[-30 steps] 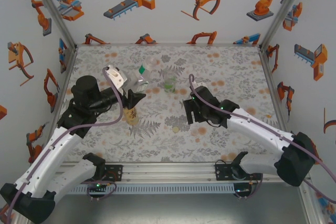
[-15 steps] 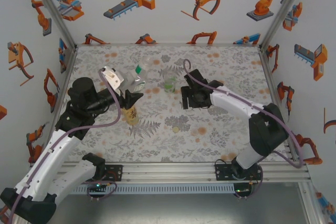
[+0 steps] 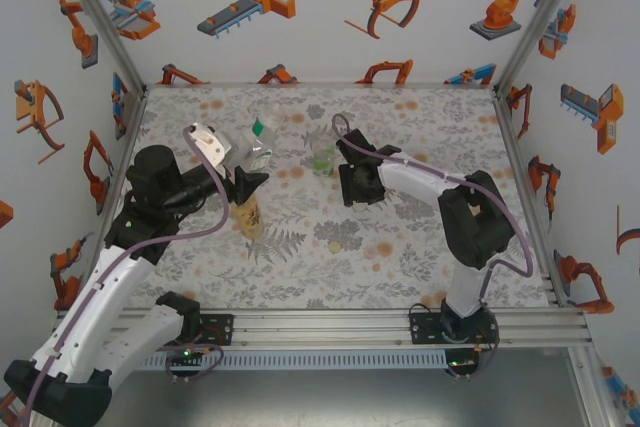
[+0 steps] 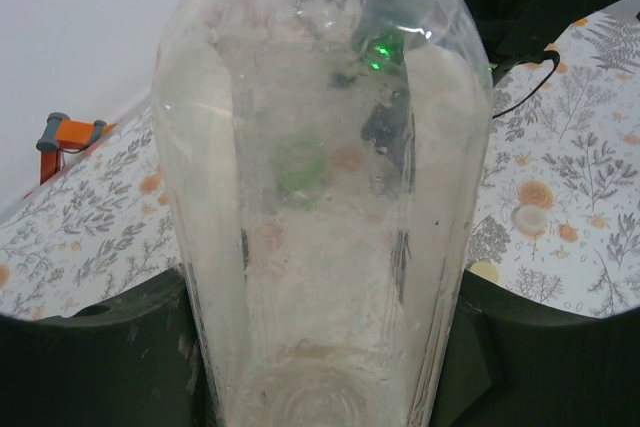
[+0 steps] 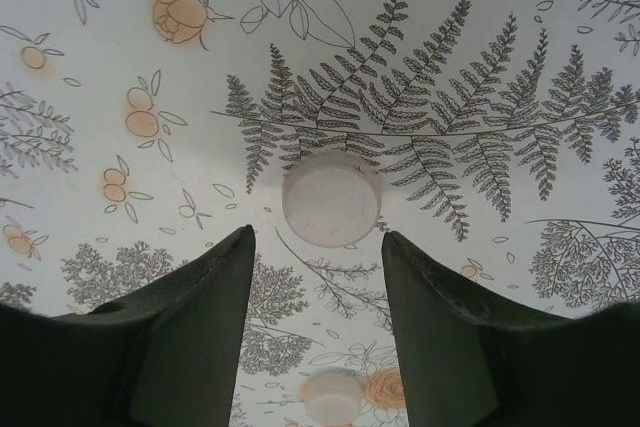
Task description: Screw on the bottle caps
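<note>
The left pincer (image 4: 315,317) is clamped on the clear bottle (image 4: 320,147) near its base, a dark finger pressed to each side. The bottle is held off the desk (image 5: 520,37). Its long axis runs across the pincer, and in the top view it tilts up and away toward the back wall, neck end farthest from the arm. Close below it, the amber bottle (image 3: 247,215) stands upright on the desk.

The right pincer (image 5: 318,242) points down at the desk with its fingers apart and nothing between them. The white cap (image 5: 331,198) lies flat on the fern print, round face up, centred on the gap and just past the fingertips, touching neither. A second pale cap (image 5: 331,395) lies nearer the wrist, beside an orange flower. The green-tinted bottle (image 3: 322,155) stands close beside this pincer.
</note>
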{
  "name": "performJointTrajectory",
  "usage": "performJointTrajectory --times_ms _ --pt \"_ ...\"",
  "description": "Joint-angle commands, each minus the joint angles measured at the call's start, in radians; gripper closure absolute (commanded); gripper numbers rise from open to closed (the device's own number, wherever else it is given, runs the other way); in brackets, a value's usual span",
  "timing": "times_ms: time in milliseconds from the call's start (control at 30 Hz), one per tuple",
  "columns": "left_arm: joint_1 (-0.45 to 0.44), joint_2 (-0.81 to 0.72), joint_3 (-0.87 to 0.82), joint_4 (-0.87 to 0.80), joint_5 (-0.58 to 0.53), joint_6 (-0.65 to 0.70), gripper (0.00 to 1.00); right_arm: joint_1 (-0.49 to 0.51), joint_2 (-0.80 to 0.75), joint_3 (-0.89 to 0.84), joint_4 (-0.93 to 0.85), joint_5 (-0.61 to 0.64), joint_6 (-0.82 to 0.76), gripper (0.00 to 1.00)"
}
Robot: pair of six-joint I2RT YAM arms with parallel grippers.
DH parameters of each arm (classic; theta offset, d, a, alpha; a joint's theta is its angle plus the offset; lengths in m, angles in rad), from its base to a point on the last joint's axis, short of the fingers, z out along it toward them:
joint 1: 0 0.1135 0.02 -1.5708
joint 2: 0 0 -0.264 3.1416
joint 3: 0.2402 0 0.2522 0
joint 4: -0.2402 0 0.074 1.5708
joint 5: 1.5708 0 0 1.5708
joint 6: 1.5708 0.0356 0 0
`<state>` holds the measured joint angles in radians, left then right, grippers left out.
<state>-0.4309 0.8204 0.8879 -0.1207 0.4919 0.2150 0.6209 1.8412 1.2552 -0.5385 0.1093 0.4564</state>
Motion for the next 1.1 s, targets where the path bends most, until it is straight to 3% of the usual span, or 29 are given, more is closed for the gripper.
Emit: performJointTrajectory --times_ms 0,1067 --pt "0.008 -0.010 -0.003 0.024 0.005 -0.016 0.96 -0.011 0.014 0.025 -0.012 0.015 0.005 0.50" --pt "0.010 0.001 -0.006 0.025 -0.001 -0.026 0.96 -0.026 0.101 -0.014 0.059 0.043 -0.031 0.52"
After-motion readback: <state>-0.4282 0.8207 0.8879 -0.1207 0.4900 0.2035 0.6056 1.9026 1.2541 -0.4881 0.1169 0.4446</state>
